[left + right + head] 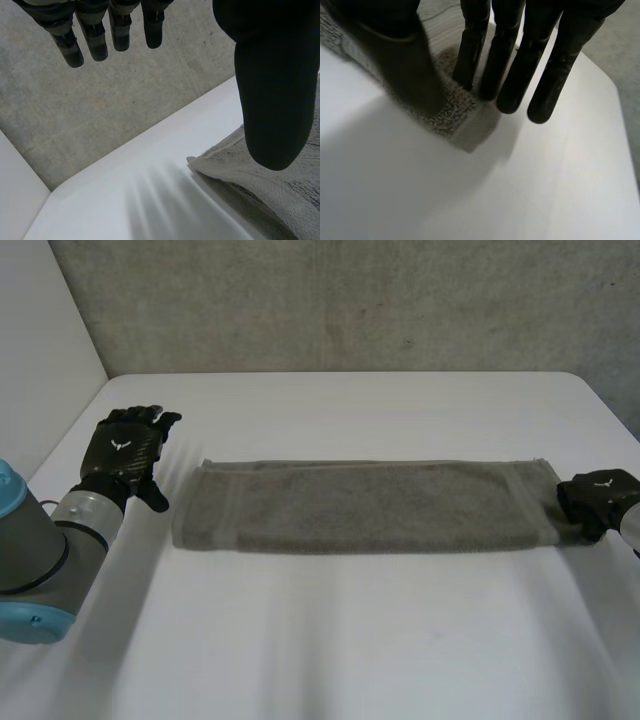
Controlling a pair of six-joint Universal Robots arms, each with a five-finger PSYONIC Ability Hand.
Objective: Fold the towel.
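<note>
So, one towel on the table, and that's the only loose thing on there. It's grey, already doubled into one long strip, and it lies flat across the middle of the table, running from near the left edge to close by the right edge. The long sides sit parallel to the table's far edge, with a stitched band near each short end.

Two hands, one at each end. The left hand is off the towel, near the table's left edge and just beside the towel's far left corner. In its wrist view the fingers are straight and a bit spread, with the thumb well apart from them, and there's nothing in it. That same towel corner shows below the thumb, lying flat on the table. The left arm comes in at the near left corner.

The right hand is at the towel's right short end, near the table's right edge. In its wrist view the fingers are straight and side by side. Some are over the towel's corner and the rest are over bare table past it. The thumb is over the towel, apart from the fingers, with cloth between. Can't tell if the tips actually touch the cloth.

One bare concrete wall behind the table.
</note>
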